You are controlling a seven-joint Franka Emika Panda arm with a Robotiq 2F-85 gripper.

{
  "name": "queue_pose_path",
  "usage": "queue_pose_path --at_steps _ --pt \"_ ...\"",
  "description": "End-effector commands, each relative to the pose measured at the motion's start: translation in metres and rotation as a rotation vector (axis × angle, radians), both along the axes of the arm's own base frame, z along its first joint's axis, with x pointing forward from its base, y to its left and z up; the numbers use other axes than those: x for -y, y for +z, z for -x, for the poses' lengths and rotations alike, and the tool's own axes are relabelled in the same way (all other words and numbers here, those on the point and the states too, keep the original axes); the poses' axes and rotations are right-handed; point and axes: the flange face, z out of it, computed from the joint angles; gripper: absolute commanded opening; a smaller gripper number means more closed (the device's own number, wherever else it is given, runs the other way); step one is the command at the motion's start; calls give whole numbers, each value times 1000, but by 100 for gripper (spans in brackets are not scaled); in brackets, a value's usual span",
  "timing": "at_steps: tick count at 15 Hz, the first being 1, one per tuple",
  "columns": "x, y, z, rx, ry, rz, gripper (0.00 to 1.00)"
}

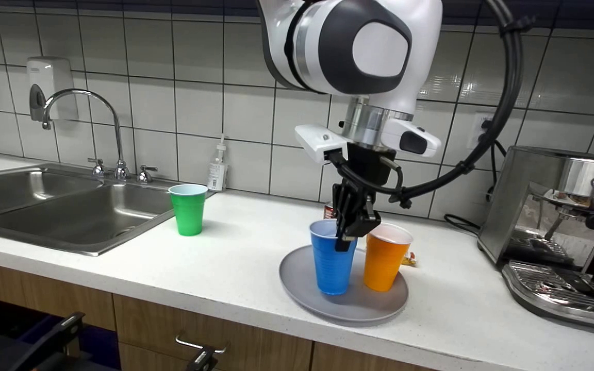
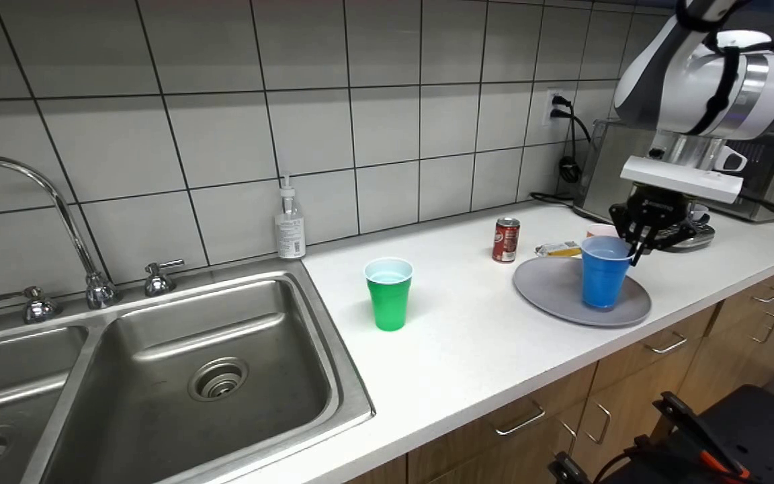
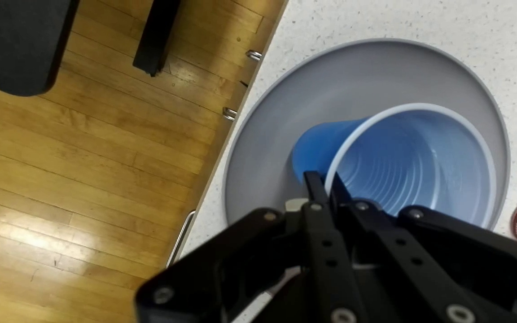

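My gripper (image 1: 346,243) is shut on the rim and wall of a blue plastic cup (image 1: 333,270). In the wrist view one fingertip (image 3: 313,177) lies outside the cup wall and the other inside it. The cup sits over a round grey plate (image 2: 548,282), slightly tilted; whether its base touches the plate I cannot tell. Beside it on the plate stands an orange cup (image 1: 385,263), nearly hidden behind the blue one in an exterior view, where only its pale rim (image 2: 602,230) shows. A green cup (image 2: 389,301) stands apart on the counter near the sink.
Behind the plate are a red soda can (image 2: 506,240) and a yellow-and-white wrapped snack (image 2: 558,249). A double sink (image 2: 212,336) with faucet and a clear soap bottle (image 2: 289,228) lie to one side. An espresso machine (image 1: 570,232) stands at the opposite end.
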Motion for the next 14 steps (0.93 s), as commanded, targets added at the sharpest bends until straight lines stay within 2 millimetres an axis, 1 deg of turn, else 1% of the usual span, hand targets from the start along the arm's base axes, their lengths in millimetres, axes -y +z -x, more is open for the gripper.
queue_pose_path --at_steps 1,10,11,12,14 --pt "1 -3 -1 5 -23 5 1" --pt "0 -13 0 -4 -12 9 1" --pt "-1 -13 0 -5 -6 8 30" --pt "-1 -14 0 -7 -6 7 31" --pt "-1 -14 0 -10 -5 6 44"
